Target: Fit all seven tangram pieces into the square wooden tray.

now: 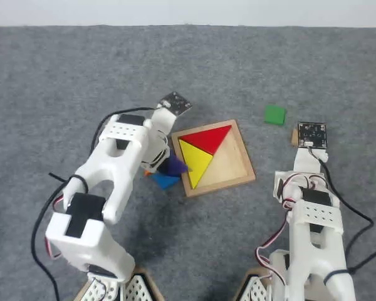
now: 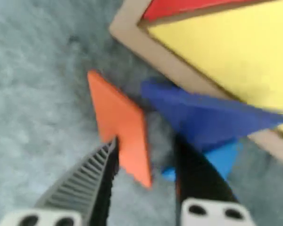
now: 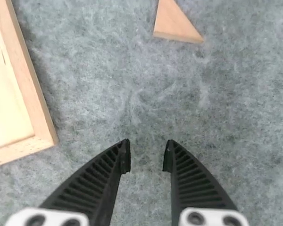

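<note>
Our left gripper (image 2: 146,141) hangs low at the tray's left edge with its jaws parted and nothing clamped. Our right gripper (image 3: 146,143) is likewise released over bare carpet to the right of the tray. The square wooden tray (image 1: 222,185) sits in the middle of the table. In its left half it holds the large red triangle (image 1: 207,137) on the far side and the large yellow triangle (image 1: 194,162) just nearer. The rest of its floor is bare. The dark blue triangle (image 2: 203,117) rests tilted across the tray's left rim, partly over a light blue piece (image 2: 221,157) on the carpet. The orange piece (image 2: 120,120) lies beside them, its near corner between our left fingers. A green square (image 1: 275,115) lies beyond the tray's far right corner, and a plain wooden triangle (image 3: 173,21) lies ahead of our right gripper. We judge these pieces light, stiff and thin, with smooth painted faces that may slip. We would pinch each across two opposite edges near its middle. The overlapping blue pair calls for lifting the upper one first.
</note>
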Controlling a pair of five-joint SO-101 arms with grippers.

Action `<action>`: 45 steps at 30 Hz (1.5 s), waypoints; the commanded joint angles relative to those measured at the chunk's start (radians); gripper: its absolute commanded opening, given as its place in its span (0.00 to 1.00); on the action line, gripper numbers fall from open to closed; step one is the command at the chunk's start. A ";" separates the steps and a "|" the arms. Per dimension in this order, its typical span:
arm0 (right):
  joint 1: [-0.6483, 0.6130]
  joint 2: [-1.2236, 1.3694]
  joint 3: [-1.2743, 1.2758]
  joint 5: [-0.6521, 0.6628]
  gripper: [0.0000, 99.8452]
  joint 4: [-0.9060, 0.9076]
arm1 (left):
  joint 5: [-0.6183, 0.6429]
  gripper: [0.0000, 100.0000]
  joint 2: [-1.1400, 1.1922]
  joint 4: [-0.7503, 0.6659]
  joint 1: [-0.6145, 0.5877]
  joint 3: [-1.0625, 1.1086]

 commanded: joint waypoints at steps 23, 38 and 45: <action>0.004 -0.035 -0.005 0.012 0.12 -0.021 | -0.092 0.18 0.226 0.333 -0.256 -0.627; 0.004 -0.035 -0.003 0.012 0.12 -0.039 | -0.035 0.23 0.370 0.313 -0.181 -0.659; 0.004 -0.035 -0.003 0.012 0.12 -0.041 | 0.008 0.23 0.427 0.262 -0.189 -0.661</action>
